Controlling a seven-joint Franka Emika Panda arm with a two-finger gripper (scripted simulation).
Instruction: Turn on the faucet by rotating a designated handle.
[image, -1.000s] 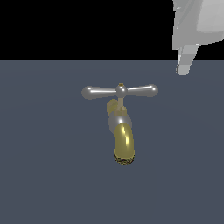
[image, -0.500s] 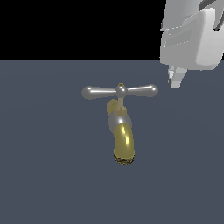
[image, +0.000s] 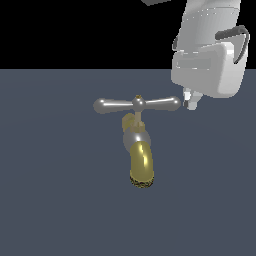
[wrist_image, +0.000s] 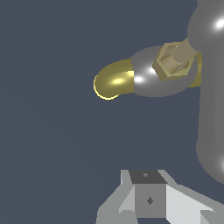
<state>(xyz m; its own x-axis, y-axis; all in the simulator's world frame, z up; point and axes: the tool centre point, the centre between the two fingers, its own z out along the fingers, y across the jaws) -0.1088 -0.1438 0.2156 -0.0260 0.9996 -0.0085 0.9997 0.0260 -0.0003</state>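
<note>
Hovering just beside the outer bulb of the shiny silver crossbar handle (image: 136, 104), the white gripper (image: 191, 103) has not visibly turned it (jaw state unclear). That handle tops the small brass-spouted faucet (image: 139, 155); rotation remains undone.

A flat, matte slate-blue floor (image: 45, 200) carries the scene, meeting a black backdrop along a straight horizon. Directly on it stands one small faucet (image: 139, 150) with a silver rounded body and a curved golden-brass spout ending in a dark, rough rim.
</note>
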